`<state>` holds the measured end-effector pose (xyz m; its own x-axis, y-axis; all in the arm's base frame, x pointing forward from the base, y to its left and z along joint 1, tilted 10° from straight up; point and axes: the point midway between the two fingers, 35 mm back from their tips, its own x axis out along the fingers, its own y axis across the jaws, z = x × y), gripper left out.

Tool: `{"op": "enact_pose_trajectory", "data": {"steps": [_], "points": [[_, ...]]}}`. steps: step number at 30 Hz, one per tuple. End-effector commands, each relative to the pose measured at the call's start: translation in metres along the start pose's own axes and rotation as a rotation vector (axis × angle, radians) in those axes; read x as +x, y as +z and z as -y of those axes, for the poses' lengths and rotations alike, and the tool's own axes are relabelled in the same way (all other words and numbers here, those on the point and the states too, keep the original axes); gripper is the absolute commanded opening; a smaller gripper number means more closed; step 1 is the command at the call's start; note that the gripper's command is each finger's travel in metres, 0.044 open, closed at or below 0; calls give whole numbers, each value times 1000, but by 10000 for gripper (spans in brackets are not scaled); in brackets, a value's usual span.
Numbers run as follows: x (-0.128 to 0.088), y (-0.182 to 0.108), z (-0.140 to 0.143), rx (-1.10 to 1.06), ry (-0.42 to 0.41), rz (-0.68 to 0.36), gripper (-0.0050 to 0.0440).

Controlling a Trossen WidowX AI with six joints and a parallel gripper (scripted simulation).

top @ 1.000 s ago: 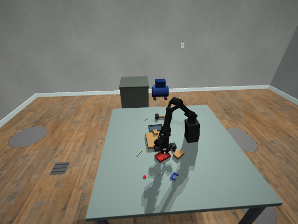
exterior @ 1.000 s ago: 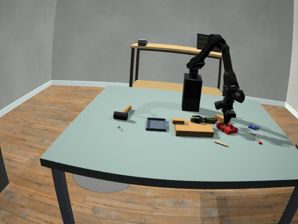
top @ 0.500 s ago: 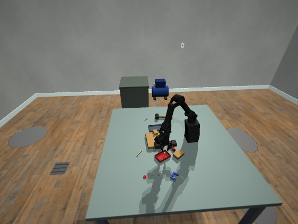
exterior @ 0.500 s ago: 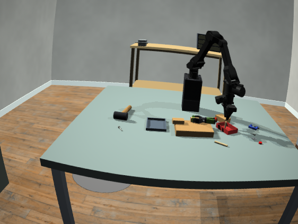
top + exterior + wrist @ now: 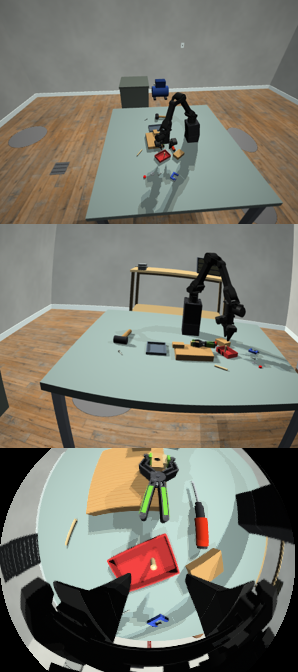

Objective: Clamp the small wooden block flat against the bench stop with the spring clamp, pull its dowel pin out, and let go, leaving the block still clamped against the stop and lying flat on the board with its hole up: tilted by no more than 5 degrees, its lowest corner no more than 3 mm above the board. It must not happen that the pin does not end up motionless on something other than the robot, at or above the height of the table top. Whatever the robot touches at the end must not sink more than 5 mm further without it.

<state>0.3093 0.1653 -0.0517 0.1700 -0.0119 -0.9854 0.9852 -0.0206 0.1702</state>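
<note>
My gripper [image 5: 166, 147] [image 5: 228, 339] [image 5: 159, 577] is open and empty above the red tray [image 5: 159, 157] [image 5: 231, 354] [image 5: 170, 548]. A pale dowel pin [image 5: 164, 155] [image 5: 225, 349] [image 5: 153, 566] stands nearly upright in the tray, between and below the fingers in the wrist view. The green and black spring clamp [image 5: 202, 343] [image 5: 158, 478] lies over the wooden board [image 5: 151, 141] [image 5: 191, 354] [image 5: 112, 483], its handles toward the tray. The small block [image 5: 157, 460] shows between its jaws, a dark hole on top. Contact with the stop and exact tilt cannot be told.
A red-handled screwdriver [image 5: 173, 148] [image 5: 201, 532] and a wooden wedge [image 5: 178, 154] [image 5: 222, 342] [image 5: 206, 568] lie beside the tray. A loose wooden stick [image 5: 139, 152] [image 5: 221, 367] [image 5: 71, 532], blue bracket [image 5: 172, 175] [image 5: 253, 351] [image 5: 158, 618], grey tray [image 5: 156, 348] and mallet [image 5: 120, 339] lie around.
</note>
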Motion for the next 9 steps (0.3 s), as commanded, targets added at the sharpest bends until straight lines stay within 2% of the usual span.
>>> {"op": "enact_pose_trajectory", "data": {"steps": [1, 9], "points": [[0, 0, 0, 0, 0, 0, 370], [0, 0, 0, 0, 0, 0, 440]]}}
